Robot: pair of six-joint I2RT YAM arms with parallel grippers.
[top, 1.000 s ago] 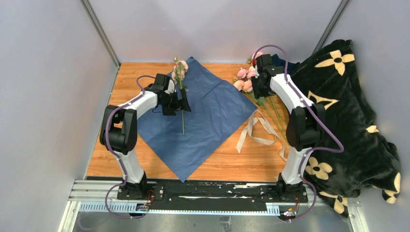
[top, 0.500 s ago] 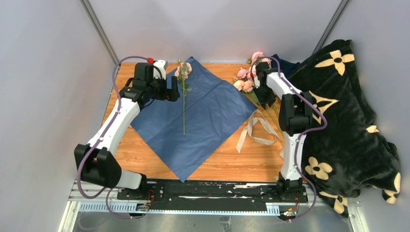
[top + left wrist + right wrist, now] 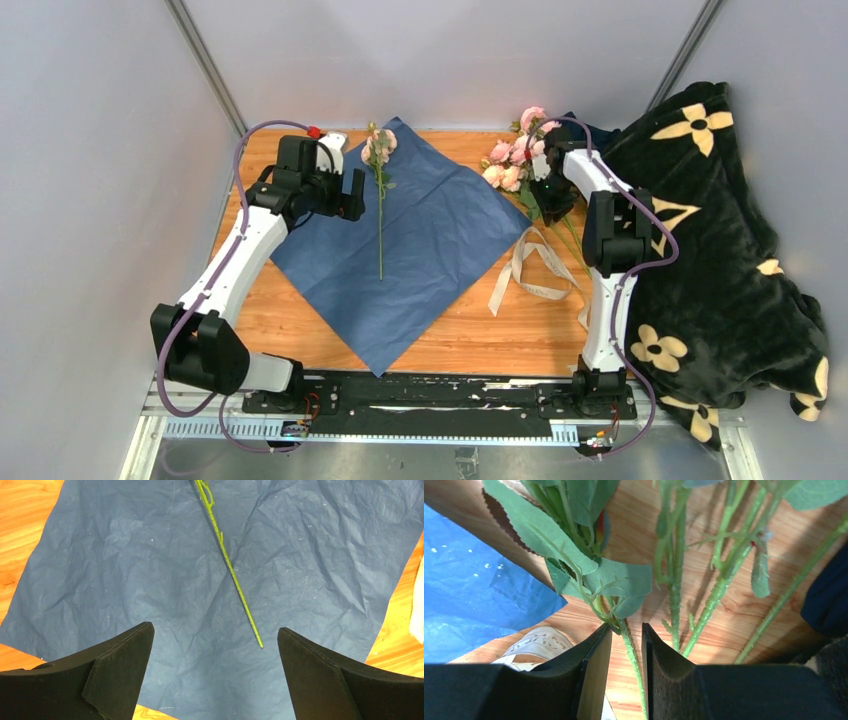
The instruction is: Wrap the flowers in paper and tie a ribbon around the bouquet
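While gathering flowers (image 3: 510, 165) onto the paper (image 3: 440, 250), mid-pick at the table's (image 3: 480, 340) far right edge: narrowed right gripper (image 3: 626, 645) astride one stem (image 3: 633, 660), not yet pinching. Wide, empty left gripper (image 3: 215, 635) over the paper's left corner, beside a laid flower (image 3: 380, 220) along its middle. Next: pinch, lift clear of leaves (image 3: 619, 577), carry over.
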